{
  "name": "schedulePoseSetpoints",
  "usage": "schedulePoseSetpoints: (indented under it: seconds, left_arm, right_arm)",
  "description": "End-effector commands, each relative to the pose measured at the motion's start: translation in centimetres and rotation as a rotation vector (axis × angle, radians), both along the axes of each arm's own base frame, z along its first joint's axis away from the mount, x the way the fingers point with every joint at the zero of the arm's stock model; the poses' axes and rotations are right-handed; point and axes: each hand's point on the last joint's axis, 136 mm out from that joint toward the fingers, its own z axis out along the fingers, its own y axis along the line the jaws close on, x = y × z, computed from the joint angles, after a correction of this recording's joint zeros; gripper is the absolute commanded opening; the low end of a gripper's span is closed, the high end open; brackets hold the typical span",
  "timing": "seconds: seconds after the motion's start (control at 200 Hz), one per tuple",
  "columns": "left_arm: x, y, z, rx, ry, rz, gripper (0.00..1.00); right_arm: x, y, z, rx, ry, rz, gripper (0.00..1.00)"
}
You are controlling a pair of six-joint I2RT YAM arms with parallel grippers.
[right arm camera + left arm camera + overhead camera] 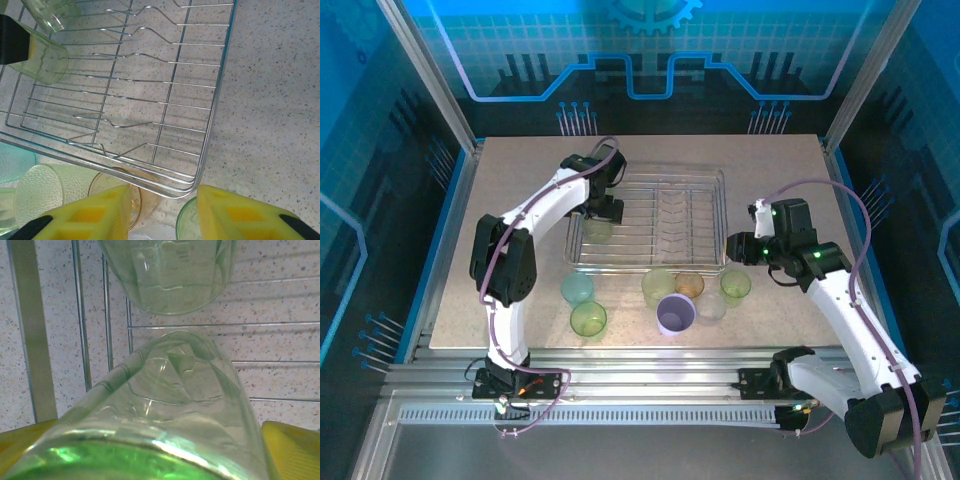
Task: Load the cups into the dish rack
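Top external view: the wire dish rack (713, 222) sits near the middle of the counter (800, 170). A green tumbler (598, 231) lies inside the rack's left end, directly under the left tool (601, 214). In the left wrist view that tumbler is tilted on the rack wires between the two yellow pads (292, 450), which are spread far apart on either side of it. The left tool is released wide around the tumbler, and I cannot tell whether either pad touches the plastic. A second green tumbler (170, 275) rests on the wires just beyond it.

Seven more cups stand on the counter between the rack's front rail and the counter's near edge. Toward the left are a teal tumbler (577, 289) and, nearer the edge, a pale green tumbler (588, 319). Against the front rail are a large yellow-green tumbler (660, 287) and an amber tumbler (689, 284) just beside it. In front of those are a lilac tumbler (676, 313) and a clear tumbler (710, 307). A small green tumbler (735, 285) stands at the right end of the group.

The right tool (732, 248) hangs by the rack's near right corner. In the right wrist view its pads are part-way apart with nothing between them, and the amber tumbler and a green rim show below them, just outside the rack.
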Motion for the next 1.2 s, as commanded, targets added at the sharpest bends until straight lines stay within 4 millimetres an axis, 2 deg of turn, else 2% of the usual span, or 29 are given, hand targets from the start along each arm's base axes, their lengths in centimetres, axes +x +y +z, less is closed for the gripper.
schedulePoseSetpoints:
  seconds: [0.0, 0.285, 0.45, 0.61, 0.796, 1.021, 1.191]
  left_arm:
    - [-0.1, 0.5, 2.8, -0.023, -0.089, 0.008, 0.99]
    - [-1.8, 1.7, 5.7, -0.057, -0.226, 0.029, 1.00]
    - [-3.7, 2.4, 6.4, -0.101, -0.303, 0.037, 0.99]
    - [-6.0, 3.2, 6.9, -0.160, -0.395, 0.049, 0.99]
    - [-8.3, 4.2, 7.1, -0.203, -0.502, 0.053, 0.99]
    - [-10.6, 3.6, 7.2, -0.329, -0.583, 0.019, 0.99]
    - [-11.9, 3.8, 8.6, -0.393, -0.680, -0.003, 0.99]
  right_arm:
    - [-0.2, -0.1, 1.0, 0.024, 0.006, -0.007, 0.39]
    - [-0.5, 1.3, 1.7, 0.105, 0.058, 0.017, 0.39]
    - [-1.4, 3.4, 1.4, 0.090, 0.109, 0.096, 0.40]
    - [-3.2, 5.6, 0.0, -0.037, 0.180, 0.203, 0.43]
    - [-6.6, 7.5, -1.6, -0.138, 0.258, 0.322, 0.45]
    - [-9.3, 8.0, -3.7, -0.223, 0.320, 0.362, 0.49]
    - [-10.5, 9.3, -4.3, -0.226, 0.325, 0.412, 0.49]
